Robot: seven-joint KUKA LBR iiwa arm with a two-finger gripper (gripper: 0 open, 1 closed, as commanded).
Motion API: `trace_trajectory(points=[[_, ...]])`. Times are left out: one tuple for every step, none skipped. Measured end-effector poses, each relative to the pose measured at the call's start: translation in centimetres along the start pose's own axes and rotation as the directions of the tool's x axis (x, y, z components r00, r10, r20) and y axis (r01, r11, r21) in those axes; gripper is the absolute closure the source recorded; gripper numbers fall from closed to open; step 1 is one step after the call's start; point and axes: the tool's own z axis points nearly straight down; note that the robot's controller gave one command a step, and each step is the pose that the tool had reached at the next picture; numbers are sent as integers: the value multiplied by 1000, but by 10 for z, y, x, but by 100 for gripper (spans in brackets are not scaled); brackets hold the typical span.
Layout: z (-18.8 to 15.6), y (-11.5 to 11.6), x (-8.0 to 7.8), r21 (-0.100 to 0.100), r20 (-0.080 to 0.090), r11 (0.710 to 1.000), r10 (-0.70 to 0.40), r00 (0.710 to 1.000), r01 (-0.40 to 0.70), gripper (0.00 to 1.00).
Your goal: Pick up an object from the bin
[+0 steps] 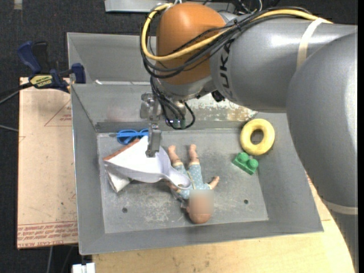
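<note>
My gripper (153, 150) hangs under the orange dome in the bin's left half, one grey finger reaching down onto a crumpled white sheet or bag (136, 166). Just left of the finger a blue plastic piece (132, 135) lies against the back wall, with an orange edge showing at the sheet's upper left. A small doll (193, 183) in a light blue outfit lies right of the sheet, its head toward the front and its legs toward the gripper.
A yellow ring (257, 136) leans at the bin's right back corner. A green toy brick (245, 164) lies just below it. The arm covers the right side of the bin.
</note>
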Motion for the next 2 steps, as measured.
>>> trace_trajectory(points=[[-5, -1, -1, -1, 6, 1000, 2, 1000, -2, 0], [22, -2, -3, -2, 15, 999, -45, 999, 45, 0]])
